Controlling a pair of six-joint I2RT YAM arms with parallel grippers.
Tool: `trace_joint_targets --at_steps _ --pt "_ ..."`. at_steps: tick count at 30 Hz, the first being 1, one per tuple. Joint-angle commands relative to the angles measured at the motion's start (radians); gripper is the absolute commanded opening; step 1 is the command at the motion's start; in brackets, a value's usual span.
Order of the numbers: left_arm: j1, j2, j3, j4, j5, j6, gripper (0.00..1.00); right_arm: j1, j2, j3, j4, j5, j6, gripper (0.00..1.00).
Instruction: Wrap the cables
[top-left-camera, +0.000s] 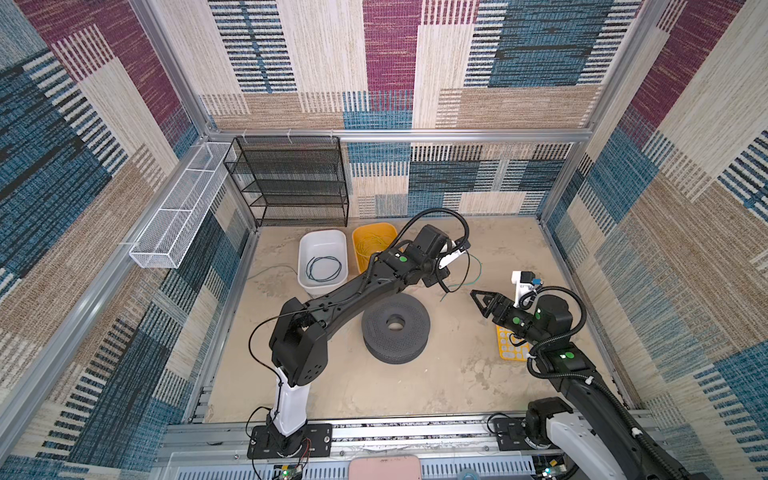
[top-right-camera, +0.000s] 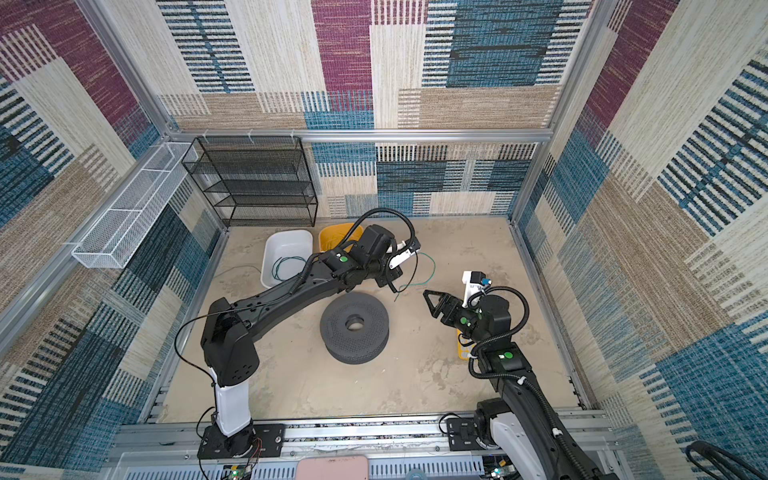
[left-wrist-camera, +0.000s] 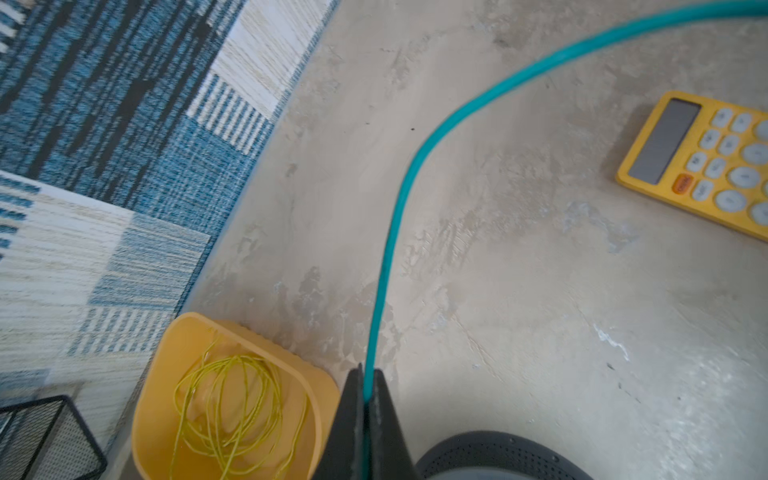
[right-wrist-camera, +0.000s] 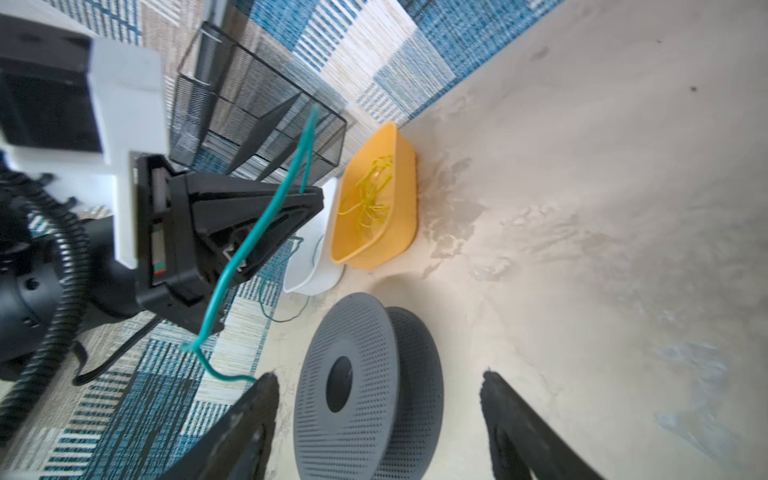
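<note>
Left fingers (left-wrist-camera: 373, 390) are pinched shut on the teal-green cable (left-wrist-camera: 399, 199). It climbs out between them, arcs over the bare bench (top-left-camera: 415, 395) and droops toward my right fingers (top-left-camera: 478, 296). Those are spread wide and hold nothing, hovering just right of the dark perforated spool (top-left-camera: 395, 328) at mid-bench. The cable's loose tail hangs near them, but I cannot tell whether it touches.

By the far edge, the yellow cable (left-wrist-camera: 232, 415) lies coiled in the yellow bin (left-wrist-camera: 158, 395). The dark blue-black cable (top-left-camera: 324, 257) lies looped in the white bin (top-left-camera: 322, 233) beside it, so I judge those two done.

A thin teal strand (top-left-camera: 266, 272) trails from the white bin toward the left edge. I cannot say whether it belongs to the cable I hold. I see nothing wound on the spool. What is left, I reckon, is to gather the teal-green one into loops and stow it.
</note>
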Motion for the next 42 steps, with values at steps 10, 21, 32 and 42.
trace_joint_targets --at_steps 10,21,32,42 --pt "-0.008 -0.099 -0.166 0.128 -0.183 -0.188 0.0 0.079 0.013 0.119 0.136 -0.052 0.094 0.76" --pt "-0.024 -0.174 -0.262 0.211 -0.195 -0.195 0.0 0.154 0.262 0.223 0.212 0.023 0.171 0.49" --pt "-0.024 -0.238 -0.31 0.245 -0.257 -0.142 0.0 0.155 0.266 0.235 -0.007 0.178 -0.014 0.0" --pt "-0.025 -0.358 -0.455 0.169 -0.258 -0.144 0.0 0.139 0.47 0.433 -0.153 0.587 -0.298 0.14"
